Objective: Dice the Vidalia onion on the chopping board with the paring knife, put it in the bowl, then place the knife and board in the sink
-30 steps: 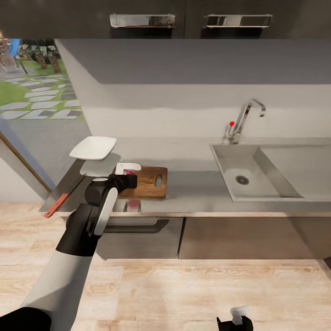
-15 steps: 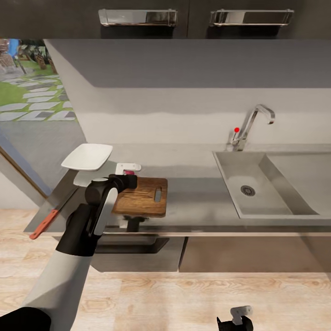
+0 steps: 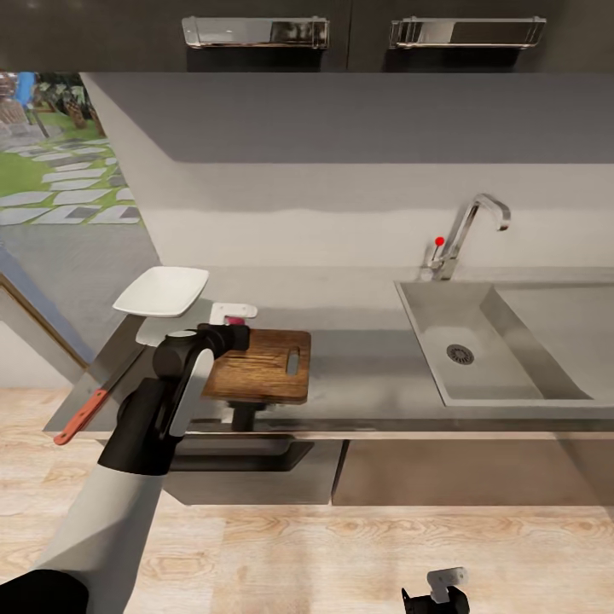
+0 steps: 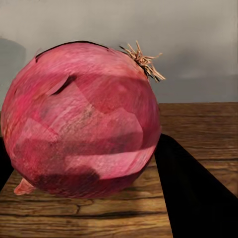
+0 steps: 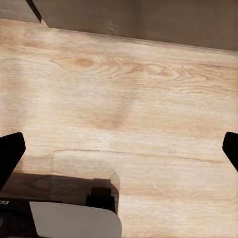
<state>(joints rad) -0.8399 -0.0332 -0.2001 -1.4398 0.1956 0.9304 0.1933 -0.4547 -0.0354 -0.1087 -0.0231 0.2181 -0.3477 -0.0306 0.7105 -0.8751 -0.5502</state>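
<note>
The left arm reaches up from the seven o'clock corner of the head view toward the counter [image 3: 358, 375], its white forearm and black elbow angled toward one o'clock, the wrist bent so the left gripper [image 3: 232, 334] points across the near-left end of the chopping board [image 3: 269, 367]. In the left wrist view the red-skinned onion [image 4: 82, 121] sits between the dark jaws, pinched on both flanks, its dried root tuft [image 4: 144, 62] tipped toward one o'clock, with the board's grain running beneath it. In the head view a bit of red shows at the gripper's tip, over the board's far-left corner; whether the onion touches the wood cannot be told.

The board lies flat on the counter, long axis running nine to three, its slot handle hole at the three o'clock end, toward the sink [image 3: 503, 341]. The paring knife [image 3: 81, 417] lies at the counter's left end, long axis from seven to one o'clock, red handle at the seven o'clock end overhanging the counter's edge. The white bowl [image 3: 162, 291] stands at eleven o'clock from the board, near it.

The right gripper [image 3: 439, 590] hangs low at the head view's six o'clock edge, over the wood floor [image 5: 129, 104]; its jaws stand wide apart in the right wrist view, with nothing between them.
</note>
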